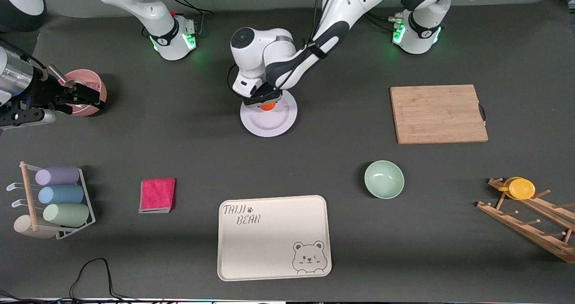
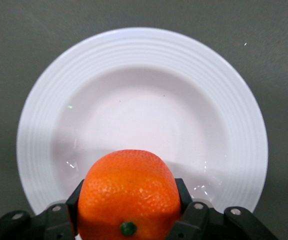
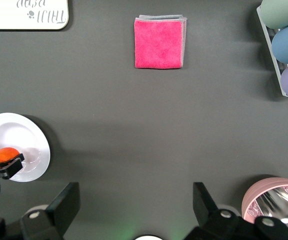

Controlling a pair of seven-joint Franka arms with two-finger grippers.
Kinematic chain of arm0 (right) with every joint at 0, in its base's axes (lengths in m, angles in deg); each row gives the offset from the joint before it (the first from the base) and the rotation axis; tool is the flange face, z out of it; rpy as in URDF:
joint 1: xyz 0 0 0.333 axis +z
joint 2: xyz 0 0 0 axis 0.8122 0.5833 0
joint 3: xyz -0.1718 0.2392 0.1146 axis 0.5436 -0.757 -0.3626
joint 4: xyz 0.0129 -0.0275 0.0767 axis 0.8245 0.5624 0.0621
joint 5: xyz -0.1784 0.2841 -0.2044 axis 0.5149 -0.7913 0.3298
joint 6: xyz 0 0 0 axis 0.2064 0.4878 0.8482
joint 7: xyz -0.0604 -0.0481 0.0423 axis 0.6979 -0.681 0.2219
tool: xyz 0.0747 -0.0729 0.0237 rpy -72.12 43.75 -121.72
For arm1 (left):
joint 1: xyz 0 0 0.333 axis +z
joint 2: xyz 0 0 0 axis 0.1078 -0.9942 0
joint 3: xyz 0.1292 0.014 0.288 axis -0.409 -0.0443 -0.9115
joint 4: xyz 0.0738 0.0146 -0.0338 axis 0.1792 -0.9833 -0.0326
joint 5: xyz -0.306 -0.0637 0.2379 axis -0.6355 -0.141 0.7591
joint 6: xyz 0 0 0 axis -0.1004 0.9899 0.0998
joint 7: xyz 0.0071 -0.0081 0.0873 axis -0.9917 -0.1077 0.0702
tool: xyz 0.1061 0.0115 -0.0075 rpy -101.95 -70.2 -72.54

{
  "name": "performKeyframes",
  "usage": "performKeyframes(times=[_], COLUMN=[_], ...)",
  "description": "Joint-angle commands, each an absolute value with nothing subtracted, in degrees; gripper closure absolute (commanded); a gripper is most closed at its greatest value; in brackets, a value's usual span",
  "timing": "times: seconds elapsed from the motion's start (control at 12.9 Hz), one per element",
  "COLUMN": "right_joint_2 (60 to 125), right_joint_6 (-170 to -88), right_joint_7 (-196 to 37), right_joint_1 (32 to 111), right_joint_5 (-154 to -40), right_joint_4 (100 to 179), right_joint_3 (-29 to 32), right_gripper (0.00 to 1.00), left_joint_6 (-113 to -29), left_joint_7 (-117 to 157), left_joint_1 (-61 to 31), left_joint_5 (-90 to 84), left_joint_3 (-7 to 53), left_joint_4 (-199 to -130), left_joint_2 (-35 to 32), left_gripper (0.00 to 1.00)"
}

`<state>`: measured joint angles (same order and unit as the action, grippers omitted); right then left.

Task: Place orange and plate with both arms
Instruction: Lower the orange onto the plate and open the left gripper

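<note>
1. Over the table's middle, in the front view, the left gripper (image 1: 264, 101) hangs above the edge of the plate (image 1: 274, 120) that lies farther from the front camera, clenched on the orange (image 1: 267, 107). The fruit sits directly over the plate, so the coming move looks to be straight down. The right gripper (image 1: 83, 98) waits by the pink bowl (image 1: 92, 80) at the right arm's end of the table, well apart from the plate; the left arm is plainly the nearer one. Nearer the camera, the cream tray (image 1: 274, 236) reads "TAIJI BEAR", with a paw print and a winking bear drawn on it.

2. In the left wrist view, the black fingers (image 2: 191, 212) grasp the orange (image 2: 129, 197) on both sides, its green stem scar facing the lens. The plate (image 2: 44, 125) fills the frame beneath, its well bare; whether the fruit touches the plate cannot be told.

3. In the right wrist view, the right gripper (image 3: 136, 202) stands released, nothing between its fingers, above bare tabletop. The plate (image 3: 31, 132) and orange (image 3: 3, 155) show small at the left edge. A pink cloth (image 3: 159, 42) lies folded; the tray's (image 3: 26, 12) lettering appears upside down.
</note>
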<state>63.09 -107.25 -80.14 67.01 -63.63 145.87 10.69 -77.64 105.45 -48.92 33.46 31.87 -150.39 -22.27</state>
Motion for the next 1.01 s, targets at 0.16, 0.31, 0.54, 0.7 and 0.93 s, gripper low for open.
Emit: performKeyframes(times=[0.16,0.31,0.54,0.7,0.93], right_joint_2=[62.5,62.4,62.2,62.2,62.1], right_joint_6=[-108.1,-108.1,-108.0,-108.0,-107.9], right_joint_7=[-81.3,-81.3,-81.3,-81.3,-81.3], right_joint_1=[67.3,67.3,67.3,67.3,67.3], right_joint_5=[-64.8,-64.8,-65.6,-65.6,-65.6], right_joint_4=[146.5,146.6,146.6,146.6,146.5], right_joint_3=[11.2,11.3,11.3,11.3,11.3], right_gripper=[0.00,0.00,0.00,0.00,0.00], left_joint_6=[-79.6,-80.3,-80.4,-81.1,-79.8], left_joint_7=[106.5,106.5,106.5,106.1,105.5], left_joint_1=[-50.3,-50.3,-50.2,-50.2,-50.0], left_joint_5=[36.2,36.7,37.1,37.1,37.1], left_joint_3=[30.8,30.8,30.8,30.3,29.8], left_joint_4=[-148.9,-148.9,-148.9,-148.9,-148.8], left_joint_2=[-24.6,-25.1,-25.2,-25.2,-24.1], left_gripper=[0.48,0.48,0.46,0.15,0.00])
